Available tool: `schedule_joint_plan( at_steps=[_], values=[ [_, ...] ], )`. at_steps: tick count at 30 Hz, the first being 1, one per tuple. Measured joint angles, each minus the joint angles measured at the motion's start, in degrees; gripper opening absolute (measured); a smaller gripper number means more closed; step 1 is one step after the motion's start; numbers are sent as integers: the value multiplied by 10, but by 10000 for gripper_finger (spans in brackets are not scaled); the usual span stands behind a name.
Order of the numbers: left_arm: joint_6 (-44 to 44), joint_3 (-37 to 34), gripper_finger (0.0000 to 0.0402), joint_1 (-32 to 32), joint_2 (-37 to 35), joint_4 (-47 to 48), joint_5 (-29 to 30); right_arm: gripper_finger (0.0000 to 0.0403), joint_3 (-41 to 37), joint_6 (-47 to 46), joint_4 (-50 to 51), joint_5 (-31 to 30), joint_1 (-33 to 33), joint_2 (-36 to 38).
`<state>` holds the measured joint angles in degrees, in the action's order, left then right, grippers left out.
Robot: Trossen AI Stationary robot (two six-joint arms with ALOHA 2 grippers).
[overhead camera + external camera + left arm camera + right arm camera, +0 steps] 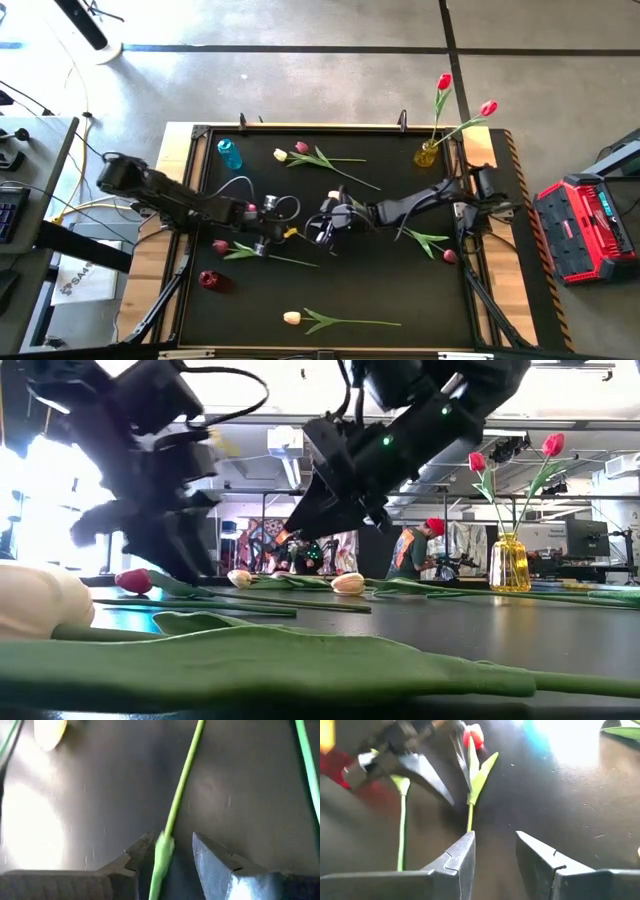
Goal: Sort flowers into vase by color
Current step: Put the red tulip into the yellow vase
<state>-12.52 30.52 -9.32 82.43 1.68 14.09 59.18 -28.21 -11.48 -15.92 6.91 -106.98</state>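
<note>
Several tulips lie flat on the black table (pixel 400 300): a red one (pixel 220 245) with its stem running right, a cream one (pixel 291 317) near the front edge, a cream (pixel 281 155) and a pink one (pixel 301 148) at the back, and a maroon one (pixel 450 256) at right. Two red tulips (pixel 444 82) stand in the yellow vase (pixel 427 156). My left gripper (pixel 265 238) is low over the red tulip's stem (pixel 175 810) and open, one finger on each side. My right gripper (pixel 322 228) hovers open just to the right, facing it. My left gripper (pixel 170 847) comes down from above, its open fingers across a thin green stem at a thicker green spot (pixel 162 854). That spot lies close beside one fingertip (pixel 145 847). I cannot tell whether it touches.
A blue vase (pixel 230 153) stands at the far left of the table and a small red vase (pixel 208 279) at the near left. Cables hang around the left wrist. A red case (pixel 585 225) sits off the table's right side. People show in the room behind.
</note>
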Motion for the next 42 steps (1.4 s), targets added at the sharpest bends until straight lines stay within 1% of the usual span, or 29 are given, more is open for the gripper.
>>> schedule_joint_plan(
  at_steps=[4, 8, 10, 15, 21, 28, 30, 32, 34, 36, 37, 42],
  values=[
    [39, -42, 122, 0, -64, 2, 7, 128, 23, 29, -10, 10, -5, -38],
    [68, -61, 122, 0, -116, 14, 19, 128, 77, 77, -8, 39, -11, -93],
    [74, -65, 122, 0, -131, 24, 21, 128, 107, 92, 0, 40, -12, -119],
    [93, -66, 122, 0, -138, 50, 32, 128, 184, 131, 50, 37, -17, -166],
    [110, -65, 122, 0, -138, 45, 45, 128, 262, 159, 112, 42, -27, -225],
    [123, -66, 122, 0, -138, 45, 62, 125, 294, 162, 158, 45, -31, -242],
    [124, -66, 122, 0, -138, 44, 64, 114, 294, 162, 165, 46, -31, -242],
    [126, -66, 122, 0, -138, 44, 73, 94, 294, 163, 169, 47, -31, -241],
    [134, -66, 122, 0, -138, 45, 82, 64, 294, 166, 172, 47, -31, -241],
    [140, -66, 122, 0, -138, 44, 87, 25, 294, 167, 173, 49, -31, -240],
    [144, -66, 122, 0, -138, 45, 87, 13, 294, 167, 173, 49, -31, -240],
    [172, -66, 122, 0, -143, 44, 90, 7, 293, 138, 185, 28, -30, -232]
  ],
)
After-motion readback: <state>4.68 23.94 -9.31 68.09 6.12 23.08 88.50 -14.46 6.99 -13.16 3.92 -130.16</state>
